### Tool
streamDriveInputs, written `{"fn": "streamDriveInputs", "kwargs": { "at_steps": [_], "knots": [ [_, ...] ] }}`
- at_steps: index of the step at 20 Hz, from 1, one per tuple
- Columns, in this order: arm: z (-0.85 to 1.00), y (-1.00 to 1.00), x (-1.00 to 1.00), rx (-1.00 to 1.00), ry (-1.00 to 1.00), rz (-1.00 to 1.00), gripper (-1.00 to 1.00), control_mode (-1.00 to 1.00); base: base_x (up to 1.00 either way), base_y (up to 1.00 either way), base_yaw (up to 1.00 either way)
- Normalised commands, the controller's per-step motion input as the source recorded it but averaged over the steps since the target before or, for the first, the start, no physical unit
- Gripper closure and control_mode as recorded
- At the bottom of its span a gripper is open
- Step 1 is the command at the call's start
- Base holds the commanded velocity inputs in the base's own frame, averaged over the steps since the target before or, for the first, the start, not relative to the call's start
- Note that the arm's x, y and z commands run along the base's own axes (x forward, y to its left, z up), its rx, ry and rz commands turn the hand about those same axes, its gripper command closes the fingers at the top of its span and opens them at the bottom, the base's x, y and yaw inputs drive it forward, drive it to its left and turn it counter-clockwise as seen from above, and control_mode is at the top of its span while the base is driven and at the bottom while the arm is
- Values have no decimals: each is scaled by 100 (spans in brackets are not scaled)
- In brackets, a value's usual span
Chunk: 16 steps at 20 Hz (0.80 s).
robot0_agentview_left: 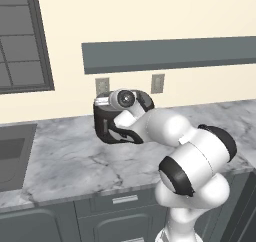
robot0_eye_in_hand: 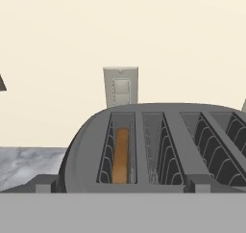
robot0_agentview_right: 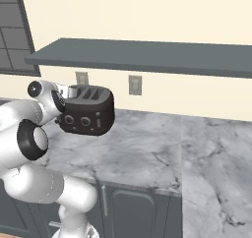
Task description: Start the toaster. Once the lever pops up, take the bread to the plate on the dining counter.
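While the bread (robot0_eye_in_hand: 120, 154) sits down in the leftmost slot of the toaster (robot0_agentview_right: 87, 113) on the marble worktop (robot0_agentview_right: 142, 148), the end effector, jaws spread wide and empty, hovers at the toaster's near side. Likely step: starting it; next, press the lever at about 7 o'clock in the hand view.

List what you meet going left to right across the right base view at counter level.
Robot arm → toaster → wall outlet → bare marble counter.
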Motion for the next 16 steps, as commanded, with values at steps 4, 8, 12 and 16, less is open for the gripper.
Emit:
{"fn": "streamDriveInputs", "kwargs": {
  "at_steps": [4,8,12,16],
  "knots": [
    [0,0,0,0,0,0,-100,-100,0,0,0],
    [0,0,0,0,0,0,-100,-100,0,0,0],
    [0,0,0,0,0,0,-100,-100,0,0,0],
    [0,0,0,0,0,0,-100,-100,0,0,0]
  ]
}}
